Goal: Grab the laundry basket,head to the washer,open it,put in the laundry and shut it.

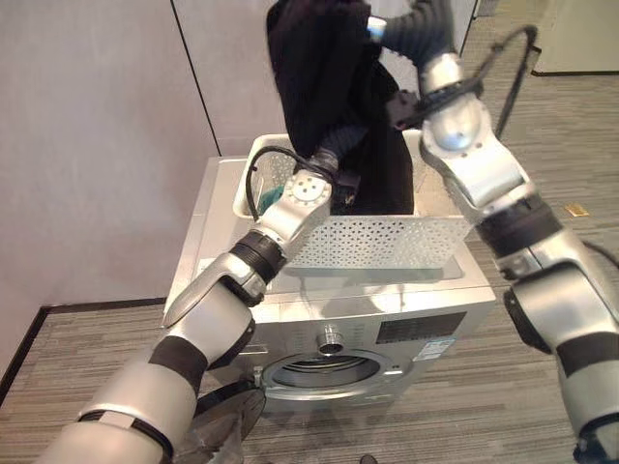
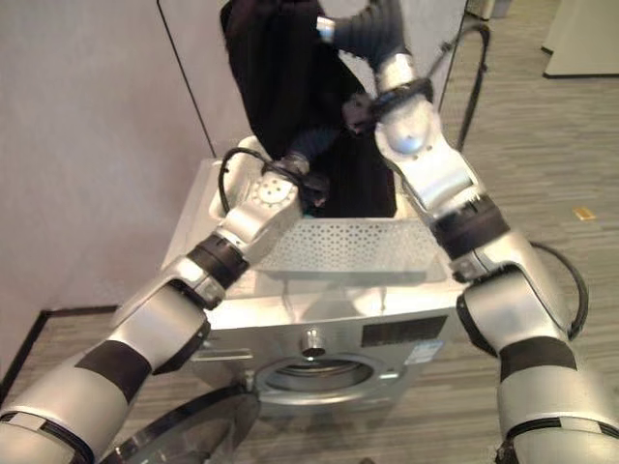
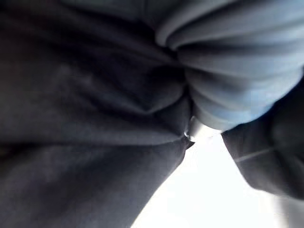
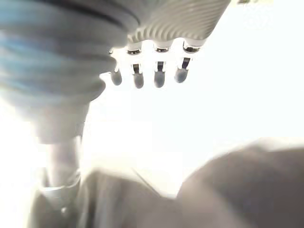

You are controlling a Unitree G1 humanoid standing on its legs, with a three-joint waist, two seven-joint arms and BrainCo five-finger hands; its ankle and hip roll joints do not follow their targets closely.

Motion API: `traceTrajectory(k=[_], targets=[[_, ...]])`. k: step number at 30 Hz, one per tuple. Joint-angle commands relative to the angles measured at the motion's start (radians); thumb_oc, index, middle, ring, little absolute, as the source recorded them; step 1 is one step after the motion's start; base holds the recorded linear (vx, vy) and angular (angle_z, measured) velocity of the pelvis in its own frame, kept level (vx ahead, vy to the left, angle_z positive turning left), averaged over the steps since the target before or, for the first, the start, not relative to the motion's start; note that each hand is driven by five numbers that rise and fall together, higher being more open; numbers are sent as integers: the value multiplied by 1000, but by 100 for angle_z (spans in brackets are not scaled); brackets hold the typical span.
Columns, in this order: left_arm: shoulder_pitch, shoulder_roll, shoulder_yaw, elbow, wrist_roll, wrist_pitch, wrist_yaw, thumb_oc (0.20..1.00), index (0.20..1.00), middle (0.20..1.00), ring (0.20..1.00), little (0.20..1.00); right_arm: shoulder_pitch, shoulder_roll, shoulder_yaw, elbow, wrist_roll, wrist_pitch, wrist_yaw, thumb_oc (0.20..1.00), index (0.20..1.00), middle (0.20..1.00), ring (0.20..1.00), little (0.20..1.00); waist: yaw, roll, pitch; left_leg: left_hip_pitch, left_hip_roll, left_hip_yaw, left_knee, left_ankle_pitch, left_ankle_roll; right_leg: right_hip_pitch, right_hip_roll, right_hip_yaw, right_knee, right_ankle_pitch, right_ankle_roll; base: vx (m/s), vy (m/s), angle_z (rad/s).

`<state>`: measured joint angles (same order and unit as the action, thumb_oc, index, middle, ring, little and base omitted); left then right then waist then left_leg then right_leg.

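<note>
The white perforated laundry basket sits on top of the washer, whose round door hangs open. A black garment rises out of the basket, lifted high by my left hand; my right hand is spread open and not holding the cloth.

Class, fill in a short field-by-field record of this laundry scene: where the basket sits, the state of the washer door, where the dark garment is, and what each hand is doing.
Basket: white perforated laundry basket on top of the washer
Washer door: glass door swung open, drum opening exposed
Garment: dark garment lifted above the basket, lower end hanging into it
Right hand: right hand raised at the garment's top; fingers spread open, not holding it
Left hand: left hand buried in the cloth over the basket; fingers hidden
</note>
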<state>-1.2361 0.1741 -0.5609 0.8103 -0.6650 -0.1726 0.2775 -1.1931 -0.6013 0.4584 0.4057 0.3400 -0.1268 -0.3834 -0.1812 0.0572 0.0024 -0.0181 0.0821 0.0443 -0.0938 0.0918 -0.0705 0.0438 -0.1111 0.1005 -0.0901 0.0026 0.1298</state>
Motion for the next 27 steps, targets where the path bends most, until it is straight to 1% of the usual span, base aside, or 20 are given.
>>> traceTrajectory(k=[1, 3, 4, 6, 7, 8, 10, 12, 13, 14, 17, 19, 20, 21, 22, 23, 24, 25, 26, 27], targets=[[-117, 76, 54, 62, 45, -95, 31, 200, 200, 200, 200, 200, -88, -83, -60, 30, -29, -65, -56, 1000, 1000, 1000, 1000, 1000, 27, -1, -13, 145, 28, 20, 7, -152, -24, -12, -21, -47, 32, -3, 18, 11, 17, -6], [-117, 110, 72, 49, 65, -100, 43, 200, 200, 200, 200, 200, -59, -141, -106, 36, -52, -61, -83, 1000, 1000, 1000, 1000, 1000, 18, 5, -11, 146, 26, 24, 7, -155, -21, -15, -22, -43, 33, -3, 20, 15, 13, -5], [-116, 110, 72, 48, 66, -99, 43, 200, 200, 200, 200, 200, -57, -142, -107, 34, -53, -61, -83, 1000, 1000, 1000, 1000, 1000, 18, 4, -11, 147, 26, 24, 7, -156, -21, -14, -22, -43, 32, -3, 20, 14, 8, -5], [-104, 140, 93, 26, 79, -105, 47, 200, 200, 200, 200, 200, -34, -238, -147, 42, -102, -47, -109, 1000, 1000, 1000, 1000, 1000, 9, 7, -10, 147, 26, 28, 7, -160, -21, -15, -22, -42, 32, -3, 23, 16, 15, -5], [-104, 139, 93, 24, 80, -104, 47, 200, 200, 200, 200, 200, -33, -240, -148, 41, -103, -47, -109, 1000, 1000, 1000, 1000, 1000, 10, 7, -10, 148, 26, 28, 7, -160, -21, -15, -22, -42, 32, -3, 23, 0, 0, 0], [-100, 143, 98, 22, 86, -103, 48, 200, 200, 200, 200, 200, -22, -265, -158, 40, -119, -44, -116, 1000, 1000, 1000, 1000, 1000, 8, 5, -8, 143, 25, 29, 7, -150, -21, -22, -23, -40, 35, 6, 22, 0, 0, 0], [-90, 153, 111, 12, 93, -105, 50, 200, 200, 200, 200, 200, -4, -336, -174, 47, -167, -21, -128, 1000, 1000, 1000, 1000, 1000, 1, 5, -9, 146, 26, 29, 7, -162, -21, -20, -24, -39, 33, -1, 25, 6, 3, -2], [-84, 166, 123, -2, 108, -105, 53, 200, 200, 200, 200, 200, 26, -406, -183, 50, -216, 1, -126, 1000, 1000, 1000, 1000, 1000, -4, 1, -5, 143, 25, 33, 7, -154, -22, -27, -23, -37, 37, 6, 26, -8, 4, -8], [-75, 186, 138, -12, 119, -107, 61, 200, 200, 200, 200, 200, 81, -451, -212, 63, -230, 12, -126, 1000, 1000, 1000, 1000, 1000, -14, 3, -4, 146, 26, 36, 7, -166, -20, -26, -22, -31, 34, -1, 29, 53, 13, -10], [-74, 195, 147, -14, 125, -109, 64, 200, 200, 200, 200, 200, 122, -469, -234, 80, -231, 16, -124, 1000, 1000, 1000, 1000, 1000, -19, 5, -3, 148, 27, 38, 7, -169, -19, -25, -21, -29, 36, -3, 30, 55, 14, -6], [-63, 231, 171, -39, 148, -112, 83, 200, 200, 200, 200, 200, 307, -467, -337, 72, -245, 24, -105, 1000, 1000, 1000, 1000, 1000, -28, 6, 1, 149, 28, 46, 7, -172, -16, -31, -17, -17, 39, -3, 32, 12, 8, -12], [-62, 257, 202, -54, 162, -118, 94, 200, 200, 200, 200, 200, 499, -422, -420, 98, -273, 38, -86, 1000, 1000, 1000, 1000, 1000, -34, 9, 6, 151, 28, 52, 7, -174, -14, -37, -16, -12, 41, -3, 32, 12, -4, -12], [-61, 255, 199, -55, 163, -118, 95, 200, 200, 200, 200, 200, 512, -421, -431, 92, -275, 38, -86, 1000, 1000, 1000, 1000, 1000, -32, 6, 4, 152, 28, 52, 7, -175, -13, -37, -16, -12, 41, -3, 32, 17, -1, -8], [-62, 261, 207, -64, 166, -119, 98, 200, 200, 200, 200, 200, 575, -405, -457, 93, -292, 43, -79, 1000, 1000, 1000, 1000, 1000, -33, 7, 5, 152, 28, 52, 7, -175, -13, -37, -17, -12, 41, -3, 32, 8, 0, -6], [-69, 269, 220, -76, 166, -125, 105, 200, 200, 200, 200, 200, 661, -376, -497, 94, -304, 45, -71, 1000, 1000, 1000, 1000, 1000, -36, 9, 7, 151, 27, 51, 7, -175, -13, -37, -17, -14, 40, -3, 32, -22, -26, -5], [-98, 272, 234, -83, 163, -129, 107, 200, 200, 200, 200, 200, 812, -312, -550, 104, -316, 51, -55, 1000, 1000, 1000, 1000, 1000, -40, 11, 11, 144, 27, 50, 7, -163, -13, -42, -20, -18, 42, 5, 30, 0, 0, 0], [-111, 272, 236, -86, 162, -130, 107, 200, 200, 200, 200, 200, 869, -283, -570, 109, -319, 53, -51, 1000, 1000, 1000, 1000, 1000, -41, 14, 9, 147, 27, 46, 7, -173, -12, -36, -21, -22, 39, -3, 32, 14, -39, 10], [-131, 266, 236, -99, 159, -136, 112, 200, 200, 200, 200, 200, 947, -235, -604, 128, -316, 56, -52, 1000, 1000, 1000, 1000, 1000, -39, 15, 9, 147, 27, 41, 7, -173, -12, -31, -23, -30, 36, -5, 32, 45, -14, 20], [-131, 261, 231, -99, 159, -136, 113, 200, 200, 200, 200, 200, 958, -231, -613, 125, -317, 54, -52, 1000, 1000, 1000, 1000, 1000, -37, 12, 7, 146, 27, 39, 7, -173, -12, -30, -23, -33, 35, -6, 32, 11, -45, 17], [-143, 257, 243, -135, 155, -147, 117, 200, 200, 200, 200, 200, 1051, -163, -637, 180, -298, 64, -43, 1000, 1000, 1000, 1000, 1000, -33, 13, 10, 143, 27, 30, 7, -171, -13, -26, -24, -44, 34, -6, 33, -33, -66, 13]])
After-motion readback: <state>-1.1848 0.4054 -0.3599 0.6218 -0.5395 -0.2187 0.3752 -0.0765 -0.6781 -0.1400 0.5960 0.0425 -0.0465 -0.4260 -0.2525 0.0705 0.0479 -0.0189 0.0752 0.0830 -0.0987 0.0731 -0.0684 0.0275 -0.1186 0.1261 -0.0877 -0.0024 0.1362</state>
